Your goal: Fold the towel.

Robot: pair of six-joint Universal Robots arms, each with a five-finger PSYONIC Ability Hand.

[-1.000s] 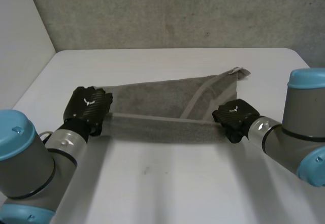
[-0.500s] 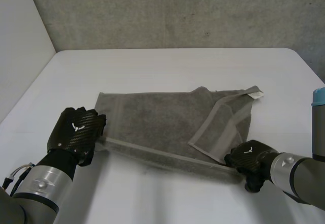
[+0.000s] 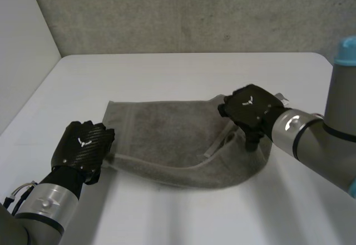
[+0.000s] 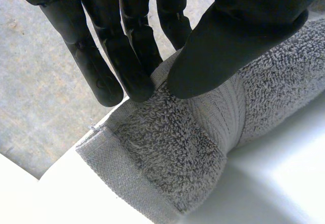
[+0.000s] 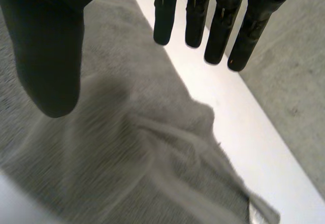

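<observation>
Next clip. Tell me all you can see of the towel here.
The towel is grey terry cloth with a flat woven band near its hemmed edge and a small white label at a far corner. It lies on the white table, flat at the robot's left, rumpled and doubled over at its right. The left hand pinches its near left corner between thumb and fingers. The right hand hangs open over the rumpled part.

Table point(image 3: 183, 73): white, matte, rounded far corner.
Back wall point(image 3: 194, 11): grey, speckled, rough.
Side wall point(image 3: 22, 45): plain white, left.
</observation>
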